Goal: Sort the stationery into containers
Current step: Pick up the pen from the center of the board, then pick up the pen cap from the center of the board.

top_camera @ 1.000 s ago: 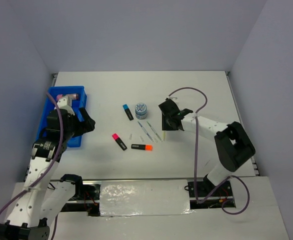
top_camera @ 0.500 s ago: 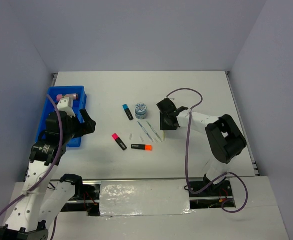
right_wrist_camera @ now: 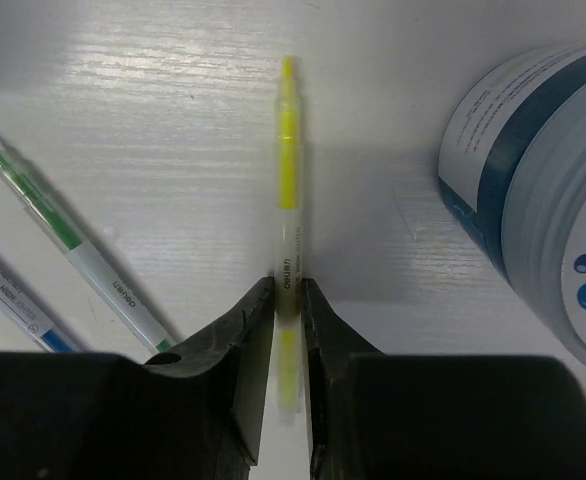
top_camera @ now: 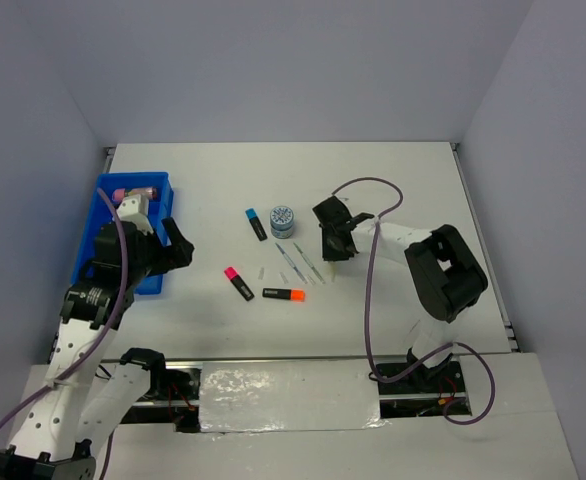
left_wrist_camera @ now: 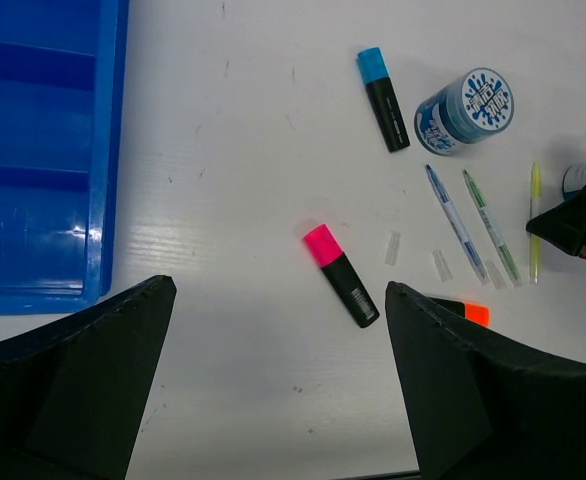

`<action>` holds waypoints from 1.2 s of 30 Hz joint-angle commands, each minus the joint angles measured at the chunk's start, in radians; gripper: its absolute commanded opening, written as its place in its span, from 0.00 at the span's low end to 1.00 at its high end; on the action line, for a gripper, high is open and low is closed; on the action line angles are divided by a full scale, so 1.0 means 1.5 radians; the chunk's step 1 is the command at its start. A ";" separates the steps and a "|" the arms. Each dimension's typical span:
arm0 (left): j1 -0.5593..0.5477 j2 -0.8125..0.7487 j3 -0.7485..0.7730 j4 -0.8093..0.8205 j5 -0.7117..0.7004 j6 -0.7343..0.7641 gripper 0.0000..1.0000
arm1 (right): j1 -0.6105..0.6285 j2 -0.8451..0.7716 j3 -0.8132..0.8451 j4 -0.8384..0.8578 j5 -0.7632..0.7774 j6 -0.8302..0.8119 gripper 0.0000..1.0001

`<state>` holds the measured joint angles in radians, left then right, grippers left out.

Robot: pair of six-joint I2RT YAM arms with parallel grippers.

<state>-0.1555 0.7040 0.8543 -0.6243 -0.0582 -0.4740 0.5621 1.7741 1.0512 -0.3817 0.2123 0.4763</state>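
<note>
Right wrist view showed the right hand [right_wrist_camera: 288, 300] clamped on the yellow stick [right_wrist_camera: 287, 150], apparently flat on the counter [right_wrist_camera: 133, 90] beside a lidded jar [right_wrist_camera: 533, 180]; the left hand [left_wrist_camera: 278, 292] gaped open, far from it.

Counter [left_wrist_camera: 233, 150]: white, matt, faintly grained. Tray [left_wrist_camera: 108, 150]: glossy blue plastic. Fingers [right_wrist_camera: 243, 330]: matt black, probably plastic. Yellow stick [right_wrist_camera: 287, 140]: translucent plastic.

right gripper [right_wrist_camera: 288, 292] narrowed, now pinching yellow stick [right_wrist_camera: 287, 150]
</note>
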 commanded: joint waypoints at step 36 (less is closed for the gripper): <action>-0.343 0.666 0.201 0.133 -0.141 -0.077 0.59 | -0.001 -0.517 -0.079 -0.124 -0.023 -0.066 0.00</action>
<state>-0.6689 1.6814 1.1538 -0.4622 -0.2829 -0.6014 0.5583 1.0245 0.9390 -0.5861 0.2005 0.3950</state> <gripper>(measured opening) 0.594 0.151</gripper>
